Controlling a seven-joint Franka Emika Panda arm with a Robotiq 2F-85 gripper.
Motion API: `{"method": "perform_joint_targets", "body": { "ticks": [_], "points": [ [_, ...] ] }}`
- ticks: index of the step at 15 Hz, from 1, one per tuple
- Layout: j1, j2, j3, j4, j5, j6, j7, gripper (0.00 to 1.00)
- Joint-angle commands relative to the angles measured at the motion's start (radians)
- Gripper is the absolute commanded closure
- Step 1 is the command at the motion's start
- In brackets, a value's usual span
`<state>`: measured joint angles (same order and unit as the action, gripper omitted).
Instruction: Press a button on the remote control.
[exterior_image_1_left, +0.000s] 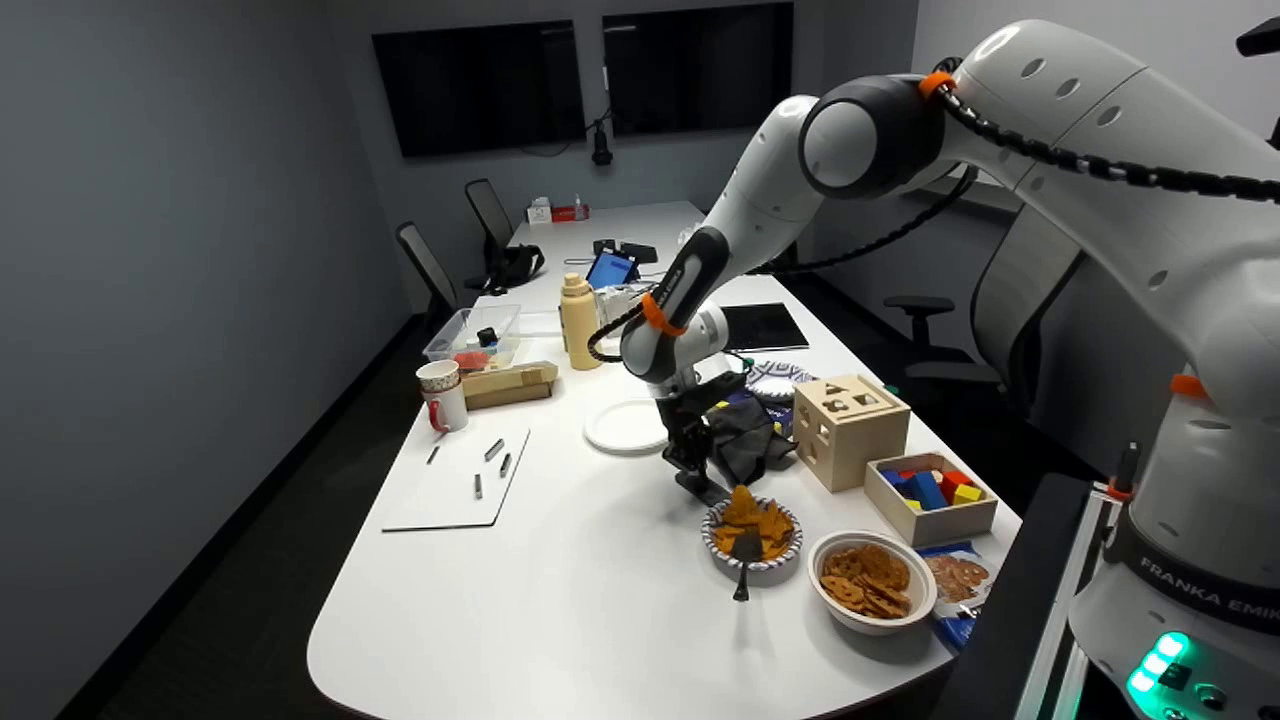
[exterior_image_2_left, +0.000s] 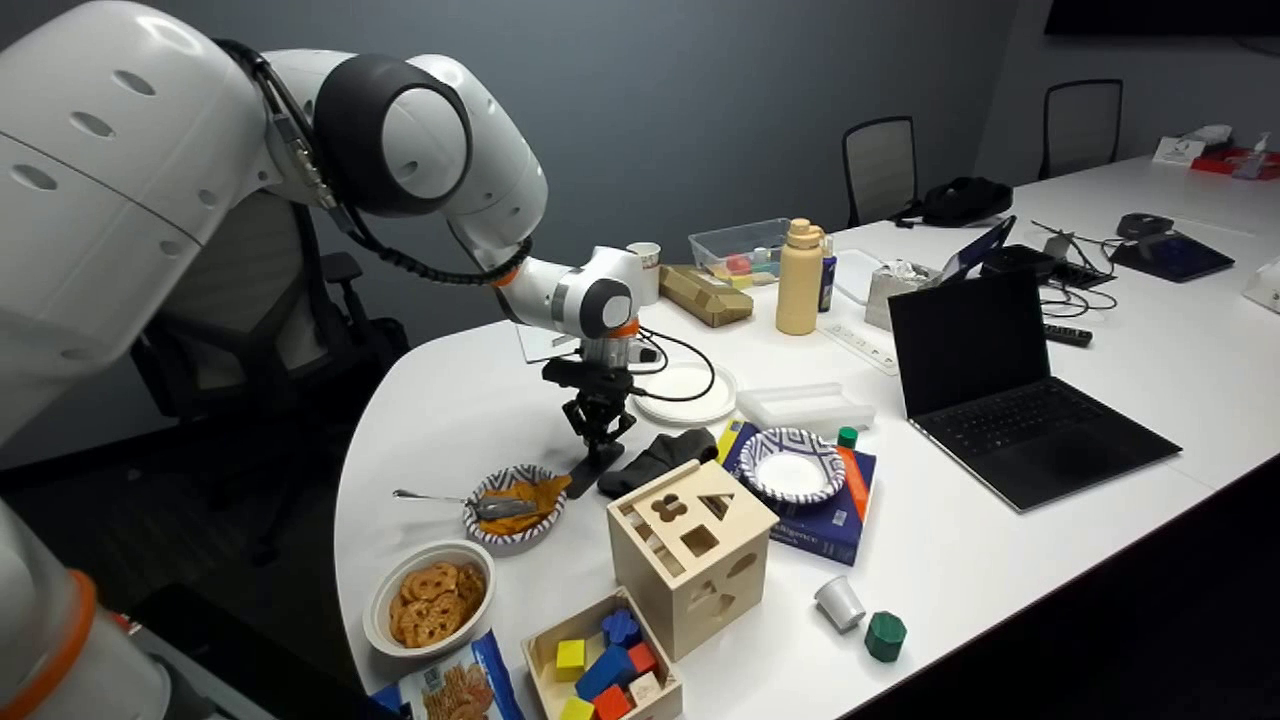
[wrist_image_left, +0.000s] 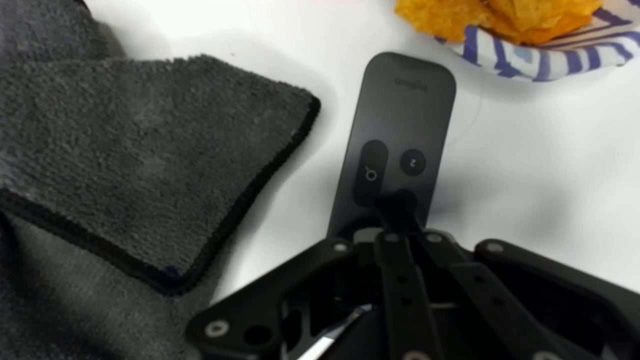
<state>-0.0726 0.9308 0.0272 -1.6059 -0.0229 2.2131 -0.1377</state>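
in the wrist view, a dark grey cloth (wrist_image_left: 150, 135) lies leftmost, just beside the remote control (wrist_image_left: 402, 112), flat on the white table (wrist_image_left: 550, 160). the gripper (wrist_image_left: 407, 227) has its jaws together, gripping nothing, tips over the buttons (wrist_image_left: 413, 163); whether they touch, i cannot tell. rightmost is a patterned bowl (wrist_image_left: 542, 62) of orange chips (wrist_image_left: 520, 20).

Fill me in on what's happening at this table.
A robot arm is poised with its pincer, jaws shut, right at the buttons of a dark remote control lying on the white table. It is probably trying to press one, but the views don't settle whether any is pushed in. A grey cloth lies beside the remote control, and a patterned bowl of chips sits near one end.
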Motion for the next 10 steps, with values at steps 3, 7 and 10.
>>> {"method": "perform_joint_targets", "body": {
  "ticks": [3, 7, 10],
  "points": [
    [0.008, 0.033, -0.008, 0.055, 0.003, -0.049, 0.007, 1.0],
    [0.014, -0.026, -0.012, 0.009, 0.003, -0.035, 0.028, 1.0],
    [0.036, -0.097, -0.021, -0.038, -0.006, -0.03, 0.063, 1.0]
  ]
}}
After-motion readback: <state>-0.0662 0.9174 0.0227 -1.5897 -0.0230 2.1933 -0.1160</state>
